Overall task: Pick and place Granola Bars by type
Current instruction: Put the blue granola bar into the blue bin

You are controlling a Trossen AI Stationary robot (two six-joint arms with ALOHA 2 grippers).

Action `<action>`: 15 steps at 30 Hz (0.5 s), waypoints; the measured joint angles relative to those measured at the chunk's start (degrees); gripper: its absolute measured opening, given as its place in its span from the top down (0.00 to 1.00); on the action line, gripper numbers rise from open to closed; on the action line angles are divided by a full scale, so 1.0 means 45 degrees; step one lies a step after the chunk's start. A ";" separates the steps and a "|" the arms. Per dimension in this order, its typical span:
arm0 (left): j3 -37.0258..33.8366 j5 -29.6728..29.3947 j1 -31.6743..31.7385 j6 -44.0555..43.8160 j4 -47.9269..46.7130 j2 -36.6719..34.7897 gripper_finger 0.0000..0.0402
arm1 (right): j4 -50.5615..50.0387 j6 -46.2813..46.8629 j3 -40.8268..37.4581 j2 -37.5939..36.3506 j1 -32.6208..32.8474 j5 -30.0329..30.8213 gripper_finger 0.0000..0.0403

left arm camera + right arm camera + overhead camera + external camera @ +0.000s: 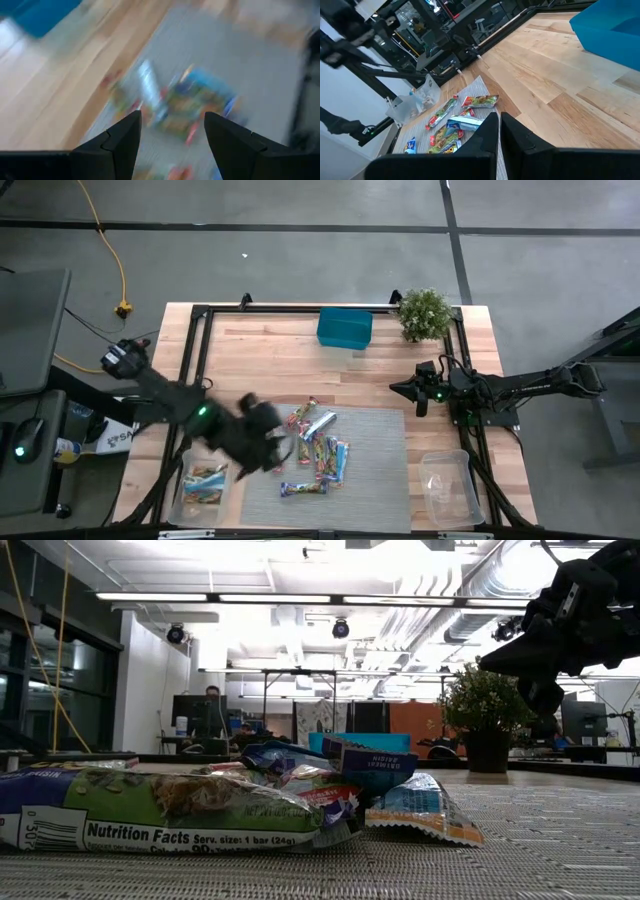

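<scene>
High view. Left pincer: blurred, over the left part of the grey mat, beside the heap of Granola Bars; nothing seen held. Bars lie in a loose heap on the mat toward the desk's near edge, one blue bar apart, nearer that edge. Left clear tub at the near-left corner already holds a few bars; right clear tub near the near-right corner looks bare. Right pincer: waits over bare wood right of centre. Teal box and potted plant stand at the far edge.

Low view. A green-wrapped bar lies flat nearest the lens; the others overlap behind it. The right arm's pincer hangs high at the frame's right.

Left wrist view. Fingers stand well apart, with the blurred heap between and beyond them.

Right wrist view. Fingers closed together; heap and left tub beyond.

Advice, as judgement: the step appears to be an approach for the next bar. Choose one lying at the heap's edge, not overlapped; bring the open jaws down across its narrow width; check wrapper colour before choosing the tub.
</scene>
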 joint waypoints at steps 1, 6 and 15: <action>0.0002 0.0238 0.0475 0.0680 0.1031 0.0035 0.47 | 0.0000 0.0000 0.0000 0.0000 0.0005 -0.0004 1.00; -0.0001 0.2156 0.2454 0.3111 0.5421 0.0759 0.47 | 0.0000 -0.0003 0.0001 0.0003 0.0000 0.0000 1.00; 0.0004 0.6653 0.4207 0.0919 1.0267 0.3625 0.47 | 0.0005 0.0000 0.0002 0.0005 0.0000 -0.0005 1.00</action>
